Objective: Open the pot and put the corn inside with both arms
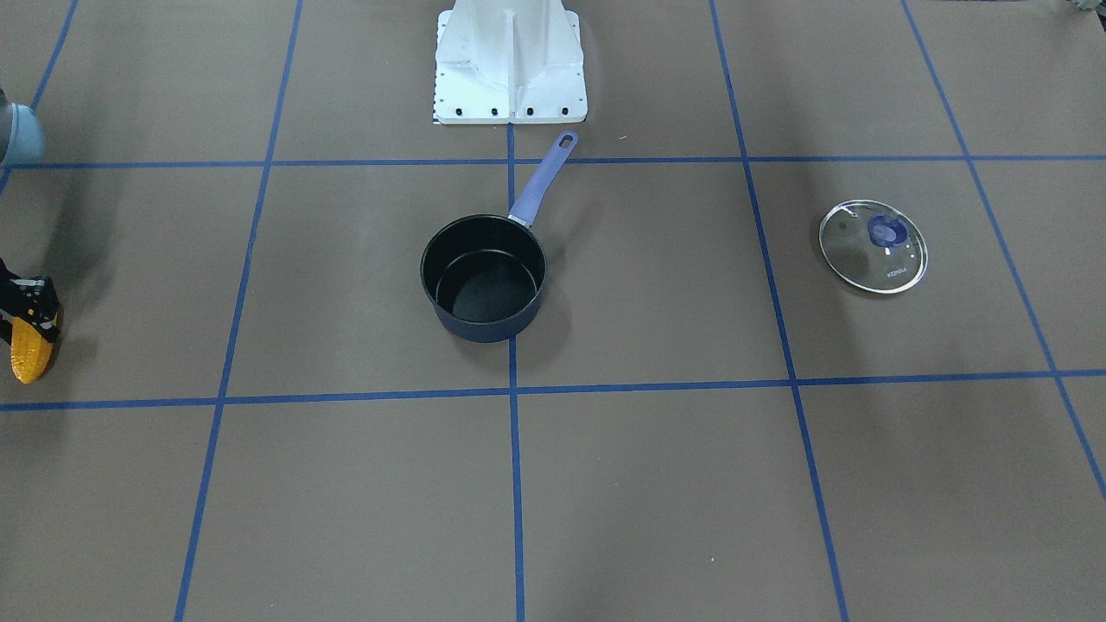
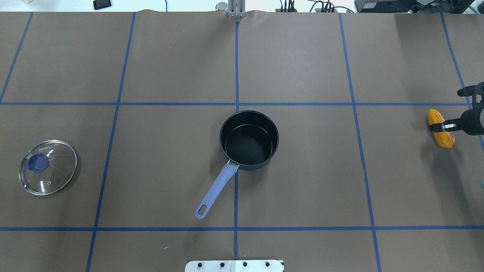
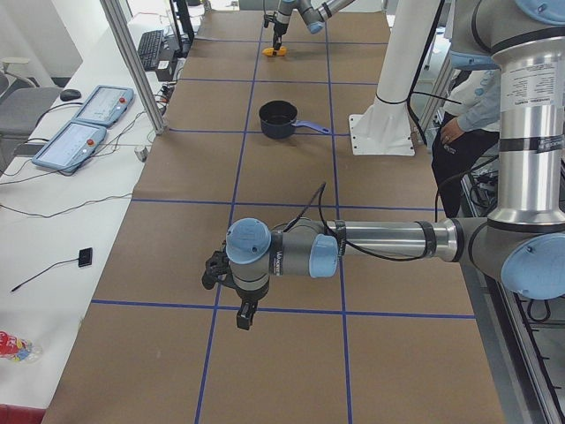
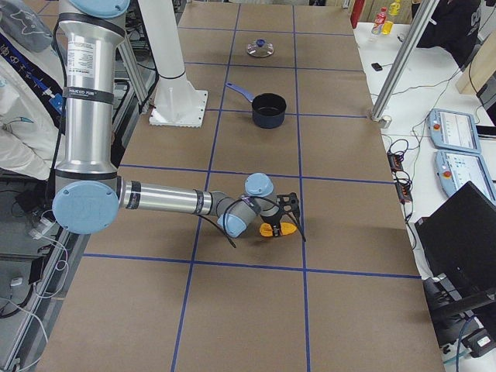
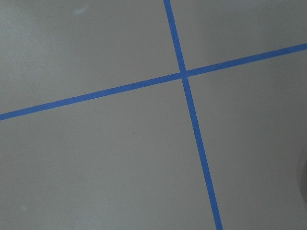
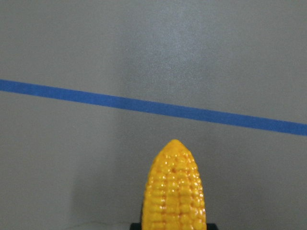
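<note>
Orange-yellow corn cob (image 2: pixel 441 133): tapered, gripped crosswise at its middle; at 3 o'clock of the pot in the overhead view, near the table's right edge and well apart from the pot; whether it touches the paper I cannot tell
Right claw (image 2: pixel 445 125): black two-finger gripper, clamped on the corn cob; in the wrist view the cob's tip points to 12 o'clock, toward a blue tape line
Left claw (image 3: pixel 243 311): black, pointing down above a tape crossing near the table's left end; seen only from the side, but it is open
Dark blue round metal pot (image 2: pixel 247 145): uncovered, empty, upright at the table's middle; its lavender handle (image 2: pixel 217 189) points to 7 o'clock
Round glass lid with a blue knob (image 2: pixel 56 170): flat on the paper, knob up; at 9 o'clock of the pot, well apart from it
Brown paper-covered table (image 2: pixel 302 181): crossed by blue tape lines
</note>
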Controlling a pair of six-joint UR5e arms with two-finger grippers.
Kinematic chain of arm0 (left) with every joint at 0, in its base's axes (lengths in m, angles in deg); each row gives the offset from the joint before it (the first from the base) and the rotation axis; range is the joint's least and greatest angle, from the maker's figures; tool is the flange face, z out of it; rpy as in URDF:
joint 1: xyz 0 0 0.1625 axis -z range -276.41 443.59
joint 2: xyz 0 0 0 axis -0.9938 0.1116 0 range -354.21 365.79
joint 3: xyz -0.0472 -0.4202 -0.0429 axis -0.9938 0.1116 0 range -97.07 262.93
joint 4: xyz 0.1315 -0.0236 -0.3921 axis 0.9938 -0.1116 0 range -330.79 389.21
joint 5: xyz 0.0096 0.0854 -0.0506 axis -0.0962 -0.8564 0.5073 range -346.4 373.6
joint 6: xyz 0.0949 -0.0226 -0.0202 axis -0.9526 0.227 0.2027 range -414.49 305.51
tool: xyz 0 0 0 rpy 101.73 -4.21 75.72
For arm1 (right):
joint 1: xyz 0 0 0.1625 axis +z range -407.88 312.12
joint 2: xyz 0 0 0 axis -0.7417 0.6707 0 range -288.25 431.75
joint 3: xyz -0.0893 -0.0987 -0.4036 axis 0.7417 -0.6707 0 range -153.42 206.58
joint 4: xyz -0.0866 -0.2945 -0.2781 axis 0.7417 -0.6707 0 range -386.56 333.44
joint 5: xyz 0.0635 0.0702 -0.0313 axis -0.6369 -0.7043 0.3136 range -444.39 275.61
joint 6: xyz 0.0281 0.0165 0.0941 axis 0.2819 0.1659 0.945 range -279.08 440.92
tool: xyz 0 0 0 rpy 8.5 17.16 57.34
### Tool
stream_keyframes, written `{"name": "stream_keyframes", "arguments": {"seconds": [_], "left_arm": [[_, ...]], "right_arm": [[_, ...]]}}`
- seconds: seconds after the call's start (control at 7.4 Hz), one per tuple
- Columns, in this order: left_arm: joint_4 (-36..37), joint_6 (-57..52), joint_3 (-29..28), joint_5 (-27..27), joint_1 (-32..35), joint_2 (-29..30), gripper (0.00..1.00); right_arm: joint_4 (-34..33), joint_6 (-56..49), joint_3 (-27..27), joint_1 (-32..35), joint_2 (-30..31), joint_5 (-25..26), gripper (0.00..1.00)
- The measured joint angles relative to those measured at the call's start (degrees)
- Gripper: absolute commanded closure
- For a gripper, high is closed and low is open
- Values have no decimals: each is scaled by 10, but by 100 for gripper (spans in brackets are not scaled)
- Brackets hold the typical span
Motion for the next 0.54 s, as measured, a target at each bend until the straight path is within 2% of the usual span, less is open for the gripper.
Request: {"name": "stream_keyframes", "arguments": {"seconds": [0.41,0.54], "left_arm": [[0,0,2,0,0,0,1],[0,1,3,0,0,0,1]], "right_arm": [[-10,0,64,16,-2,-20,100],[-39,3,99,20,-7,-26,100]]}}
